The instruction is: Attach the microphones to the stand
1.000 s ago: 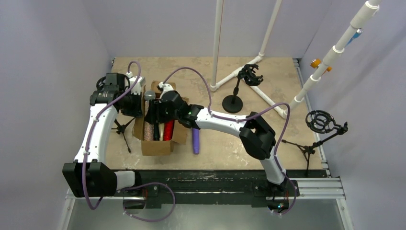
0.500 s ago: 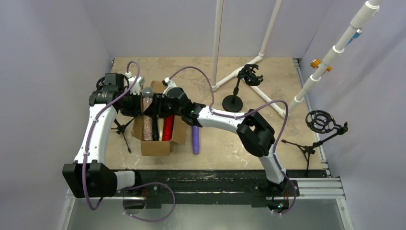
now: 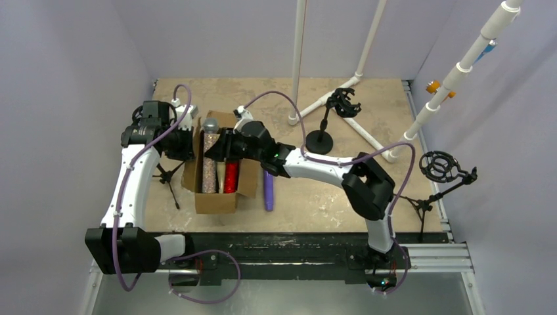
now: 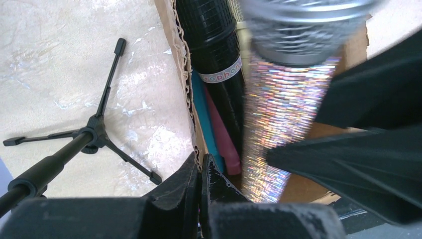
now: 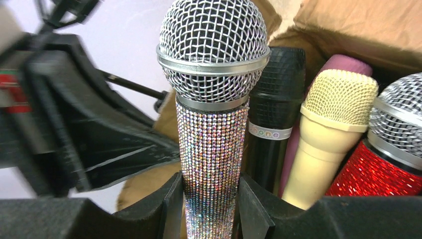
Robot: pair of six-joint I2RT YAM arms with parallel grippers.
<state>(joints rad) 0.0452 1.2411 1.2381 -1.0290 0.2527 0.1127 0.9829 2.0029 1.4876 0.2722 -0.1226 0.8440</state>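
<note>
1. Cardboard box: at 9 o'clock on the table, open, with microphones lying in it, heads towards the back.
2. Purple microphone: lies flat on the table, just beside the box at its 3 o'clock.
3. Small tripod: at the box's 9 o'clock, nothing mounted on it.
4. Left gripper: jaws fully together, apparently pinching the box's side wall to steady it.
5. Right gripper: fingers pressed against both sides of the silver glitter microphone, below its mesh head.
6. Neighbours at that microphone's 3 o'clock: black microphone, cream microphone, red glitter microphone, packed close together.
7. Round-base stand: at 1 o'clock, well apart from the box, its clip vacant.
8. Ring-mount stand: at 3 o'clock, vacant.

Handling note: the step in hand appears to be extraction. Lift the microphone straight up with its handle level so the black neighbour is not dragged out, keep the box pinned, and carry it towards a vacant mount.
</note>
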